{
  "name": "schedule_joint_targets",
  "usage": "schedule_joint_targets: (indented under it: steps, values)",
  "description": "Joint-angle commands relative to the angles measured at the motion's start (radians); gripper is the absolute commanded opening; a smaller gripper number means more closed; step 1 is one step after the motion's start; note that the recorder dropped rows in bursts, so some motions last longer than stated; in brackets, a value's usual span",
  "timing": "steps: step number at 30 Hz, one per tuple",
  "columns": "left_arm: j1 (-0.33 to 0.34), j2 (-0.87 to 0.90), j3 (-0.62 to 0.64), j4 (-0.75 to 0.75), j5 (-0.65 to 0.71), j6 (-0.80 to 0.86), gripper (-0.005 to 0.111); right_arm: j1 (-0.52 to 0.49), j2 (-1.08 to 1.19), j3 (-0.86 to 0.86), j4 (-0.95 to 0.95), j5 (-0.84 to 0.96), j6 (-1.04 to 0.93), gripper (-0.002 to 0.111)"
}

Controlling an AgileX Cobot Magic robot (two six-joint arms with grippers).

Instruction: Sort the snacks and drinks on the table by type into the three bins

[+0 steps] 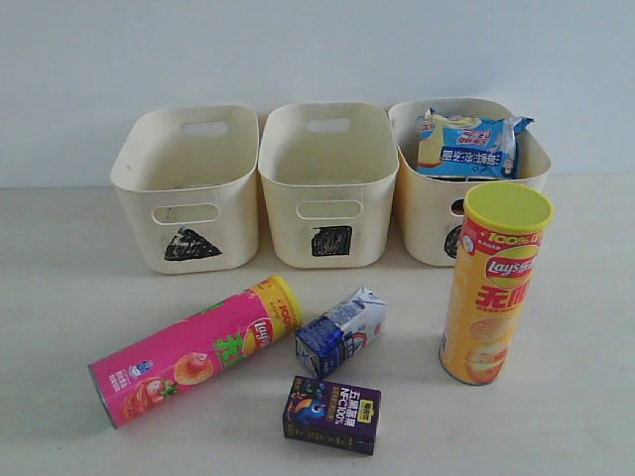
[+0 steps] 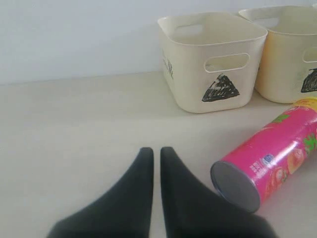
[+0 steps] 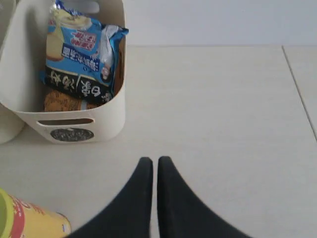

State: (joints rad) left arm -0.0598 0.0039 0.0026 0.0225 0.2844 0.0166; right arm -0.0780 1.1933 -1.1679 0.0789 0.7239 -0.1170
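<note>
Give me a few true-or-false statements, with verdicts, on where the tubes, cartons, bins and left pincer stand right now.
1. The pink chip tube lies on its side on the table. True.
2. The yellow chip tube is already in a bin. False: it stands upright on the table, in front of the circle bin.
3. The blue-white bag sits in the circle bin. True.
4. The purple carton is inside the triangle bin. False: it lies on the table at the front, and no carton shows in that bin.
5. The left pincer grips the pink chip tube. False: it is shut on nothing, and the tube lies beside it.
</note>
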Motion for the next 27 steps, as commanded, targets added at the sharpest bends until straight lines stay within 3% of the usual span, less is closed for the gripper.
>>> schedule_joint_targets:
  steps: [1,11,27]
  values:
    - [-0.002,-0.004,-0.003,0.000,-0.004,-0.009,0.004,-0.005,-0.178,0.138,0.006,-0.109,0.012,0.000]
    - [-0.002,-0.004,-0.003,0.000,-0.004,-0.009,0.004,-0.005,-0.586,0.344,0.006,-0.200,-0.021,0.000]
    - [-0.002,-0.004,-0.003,0.000,-0.004,-0.009,0.004,-0.005,-0.637,0.356,-0.006,-0.114,-0.081,0.000]
